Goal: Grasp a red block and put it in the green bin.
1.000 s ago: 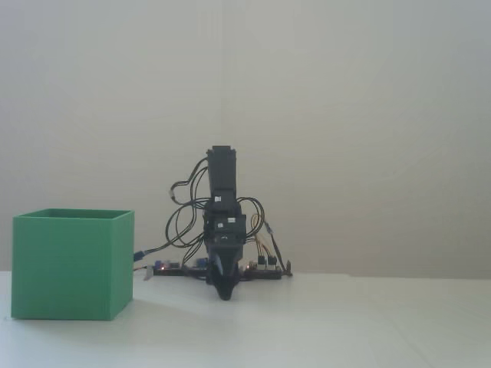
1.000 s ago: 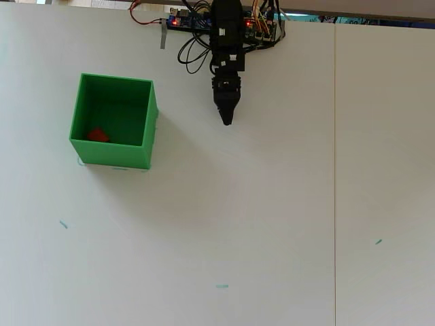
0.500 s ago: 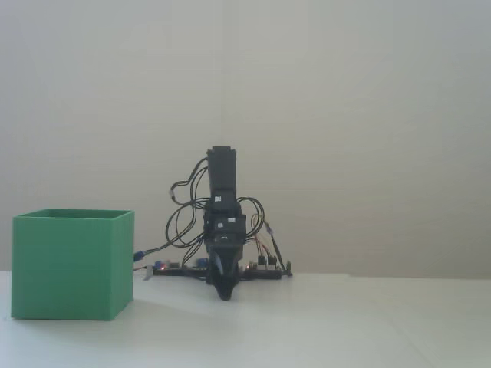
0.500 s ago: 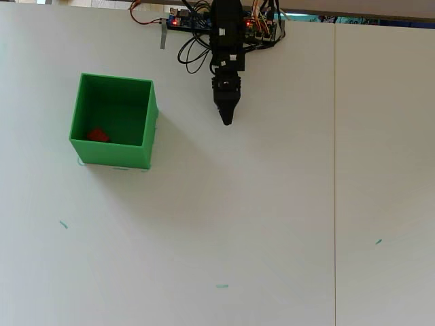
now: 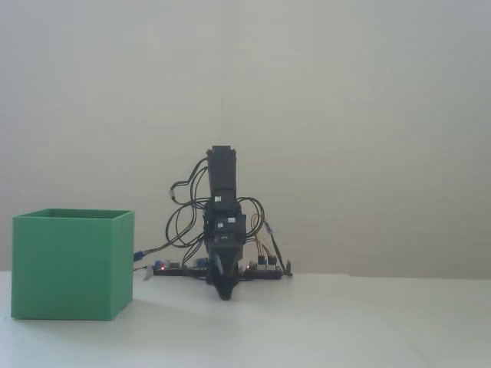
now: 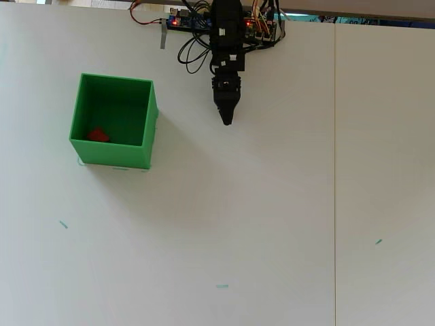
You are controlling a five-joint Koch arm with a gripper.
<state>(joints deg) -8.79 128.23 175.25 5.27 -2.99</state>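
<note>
Seen from overhead, a white table [image 6: 272, 204] fills the frame. At about nine o'clock from the centre stands the green bin [image 6: 148, 115], an open square box. The red block [image 6: 97, 134] lies on the bin's floor, tucked toward its seven o'clock corner and close to the near wall. At about twelve o'clock, well apart from the bin, the black arm [image 6: 226, 41] reaches from its wired base at the table's far edge toward six o'clock. Its gripper [image 6: 227, 121] narrows to a single dark point with no gap showing between the jaws, and it holds nothing.

In the fixed view from the side, the green bin [image 5: 73, 264] sits at eight o'clock, its walls hiding the block. Right of it, the gripper [image 5: 224, 294] points down, its tip near the tabletop.
</note>
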